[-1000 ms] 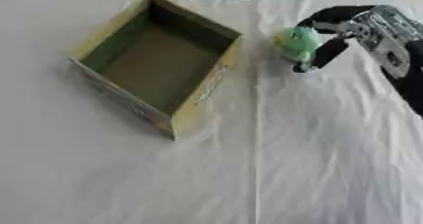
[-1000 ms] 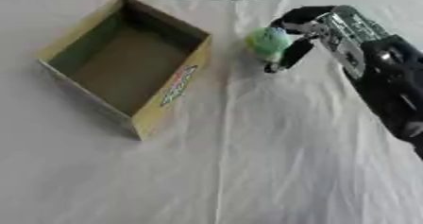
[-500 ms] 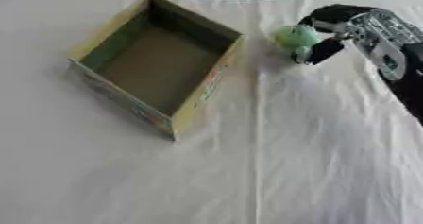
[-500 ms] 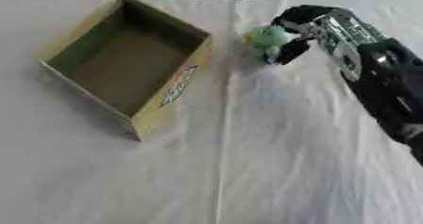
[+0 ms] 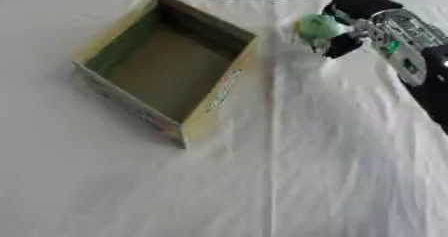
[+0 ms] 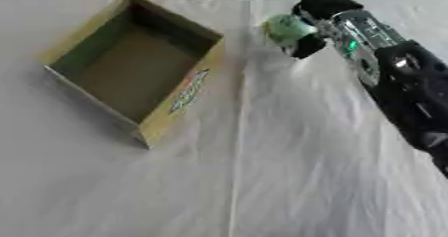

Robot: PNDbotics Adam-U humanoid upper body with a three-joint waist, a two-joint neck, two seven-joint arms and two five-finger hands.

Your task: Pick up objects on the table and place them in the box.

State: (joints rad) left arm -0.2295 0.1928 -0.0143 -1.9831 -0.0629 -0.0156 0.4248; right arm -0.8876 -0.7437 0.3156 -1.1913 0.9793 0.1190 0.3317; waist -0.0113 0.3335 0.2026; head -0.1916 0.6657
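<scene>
An open cardboard box (image 5: 216,93) lies askew on the white cloth at the upper left, its inside empty. To its right, my right hand (image 5: 353,19) comes in from the right edge and is curled round a small green rounded object (image 5: 318,26), held above the cloth near the box's far right corner. The black thumb sits under the object and the fingers wrap over it from behind. My left hand shows in no view.
A white cloth (image 5: 289,171) covers the table, with a seam running down the middle. The table's far edge lies just behind the box and the hand.
My right hand has barely moved, and the green object is still near the box's far right corner. The box has not moved.
</scene>
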